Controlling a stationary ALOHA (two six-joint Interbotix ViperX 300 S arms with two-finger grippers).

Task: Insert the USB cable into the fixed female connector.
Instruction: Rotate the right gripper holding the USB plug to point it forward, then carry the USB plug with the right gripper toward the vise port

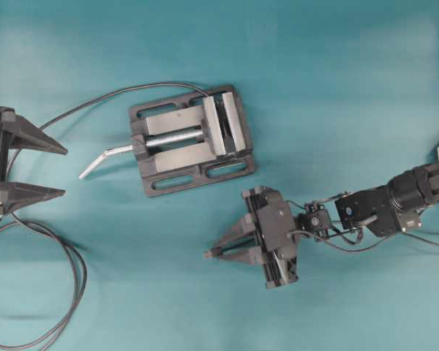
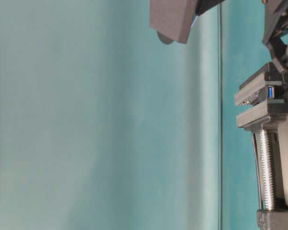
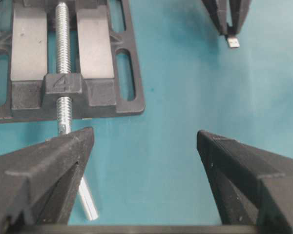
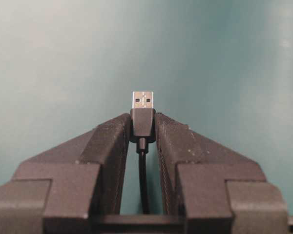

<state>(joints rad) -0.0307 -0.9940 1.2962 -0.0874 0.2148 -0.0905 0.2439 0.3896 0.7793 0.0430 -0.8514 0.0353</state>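
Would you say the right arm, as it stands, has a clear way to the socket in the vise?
Probably yes: bare mat lies between the right gripper, holding the plug, and the vise.

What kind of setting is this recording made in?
Most likely a lab robot workbench: a plain teal tabletop carries only a grey bench vise and loose cables, with two arms working over it. The right end effector grips the USB cable by its plug.
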